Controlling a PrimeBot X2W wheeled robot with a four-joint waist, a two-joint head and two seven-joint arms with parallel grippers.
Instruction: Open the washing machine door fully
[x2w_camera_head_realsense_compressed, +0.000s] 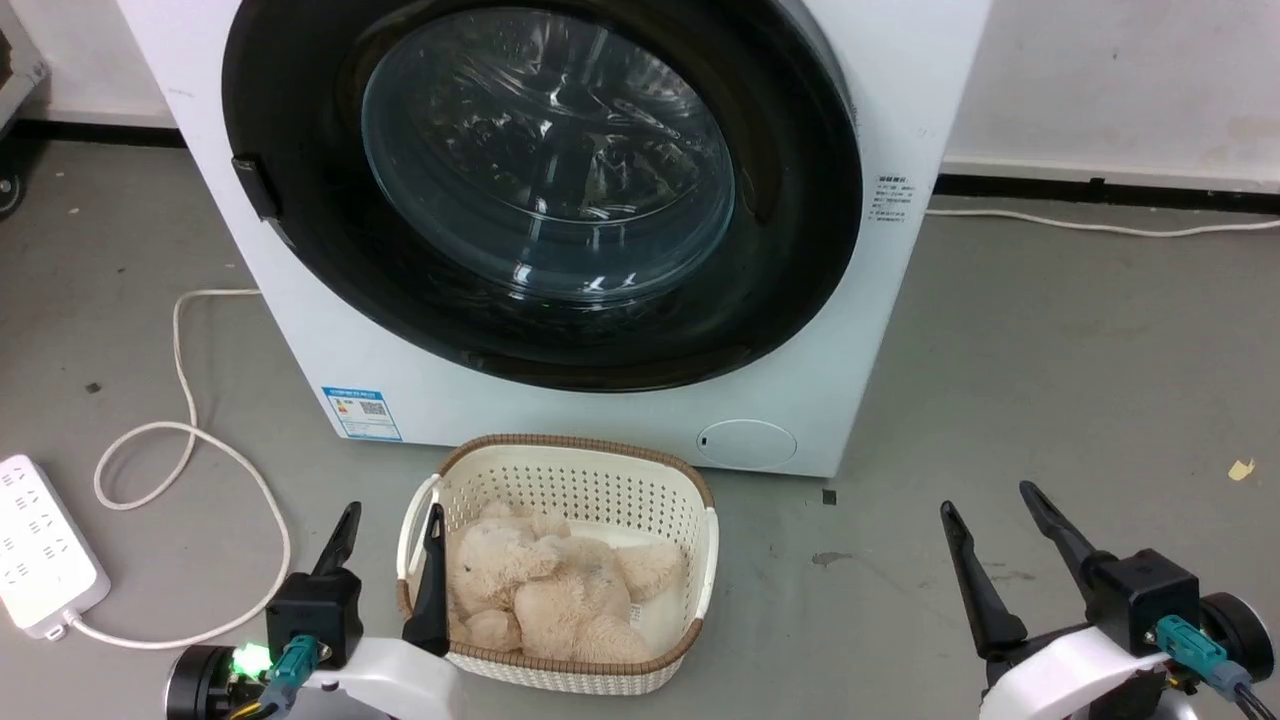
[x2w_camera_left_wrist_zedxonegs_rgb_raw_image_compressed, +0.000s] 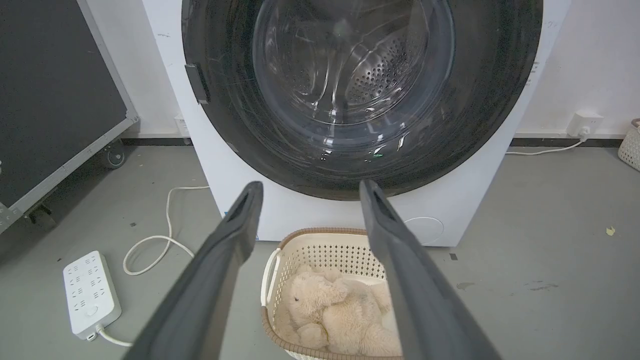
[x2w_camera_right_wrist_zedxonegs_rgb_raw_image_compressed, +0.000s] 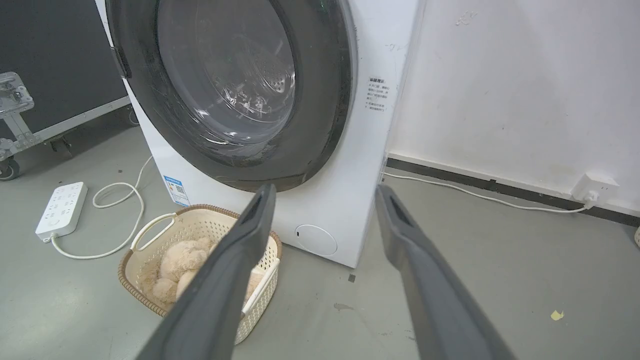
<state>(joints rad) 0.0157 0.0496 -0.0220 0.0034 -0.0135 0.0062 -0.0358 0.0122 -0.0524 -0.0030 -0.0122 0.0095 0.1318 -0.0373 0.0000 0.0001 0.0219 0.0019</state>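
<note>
Grey concrete floor (x2w_camera_head_realsense_compressed: 1050, 400) runs back to a white wall (x2w_camera_head_realsense_compressed: 1100, 80). On it stands the big white front-loading washing machine (x2w_camera_head_realsense_compressed: 620, 420), its round glossy black-rimmed glass door (x2w_camera_head_realsense_compressed: 545, 150) shut flush against the front, small black handle tab (x2w_camera_head_realsense_compressed: 255, 187) on the rim's left. Just before it sits a cream perforated plastic basket (x2w_camera_head_realsense_compressed: 575, 470) holding a beige plush bear (x2w_camera_head_realsense_compressed: 540, 590). Low, well short of the door, the left gripper (x2w_camera_head_realsense_compressed: 394, 510) and right gripper (x2w_camera_head_realsense_compressed: 985, 497) spread wide, holding nothing

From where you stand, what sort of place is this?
Likely a lab or workshop corner staged as a laundry spot: a washing machine on bare grey floor, a wheeled black equipment case beside it, and a power strip lying loose.
</note>
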